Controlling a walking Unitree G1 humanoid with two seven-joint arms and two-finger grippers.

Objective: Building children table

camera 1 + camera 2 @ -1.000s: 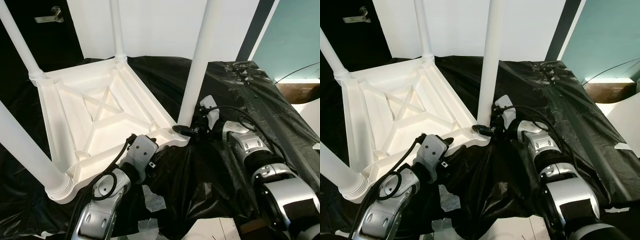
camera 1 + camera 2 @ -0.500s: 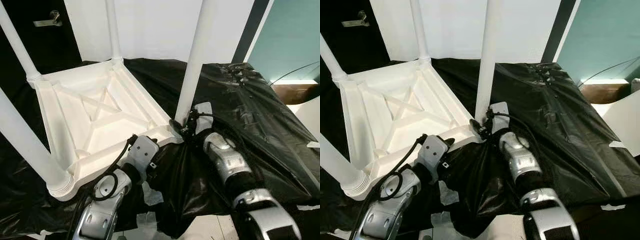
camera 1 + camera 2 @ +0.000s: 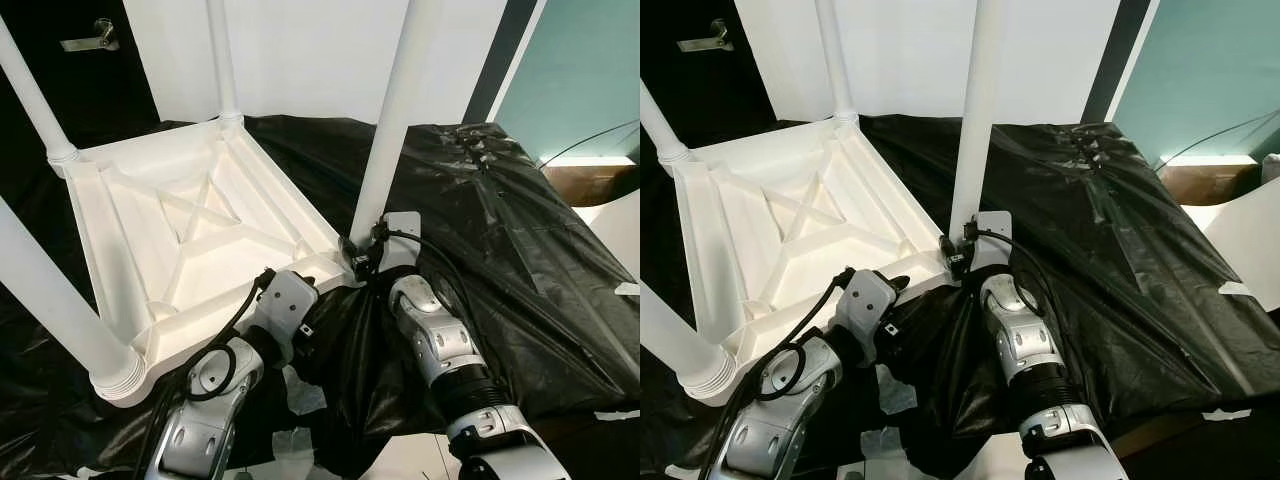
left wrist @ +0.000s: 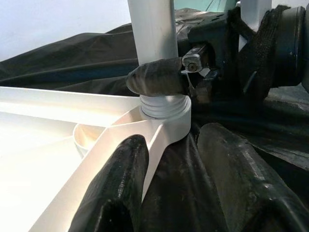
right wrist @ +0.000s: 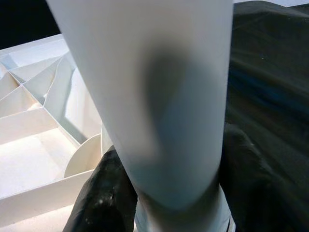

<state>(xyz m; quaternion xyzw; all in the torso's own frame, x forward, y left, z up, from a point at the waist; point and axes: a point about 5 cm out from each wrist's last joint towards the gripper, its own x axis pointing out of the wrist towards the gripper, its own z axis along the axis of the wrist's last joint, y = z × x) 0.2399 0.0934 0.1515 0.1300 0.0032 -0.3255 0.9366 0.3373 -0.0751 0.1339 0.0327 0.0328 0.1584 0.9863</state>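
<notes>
Item: children's table [image 3: 180,240], white plastic, lying upside down on black sheeting [image 3: 500,230] so leg sockets face up.

- R gripper [image 3: 362,256]: clamped round base of near-right leg [image 3: 395,120], just above its threaded collar. Judged purpose: twist leg home in corner socket [image 4: 166,123].
- L gripper [image 4: 193,179]: fingers apart, straddling table rim just short of that socket, w/ R gripper straight ahead. Likely bracing frame vs. turning.
- Other 3 legs: upright at far and left corners, well away from both grippers.
</notes>
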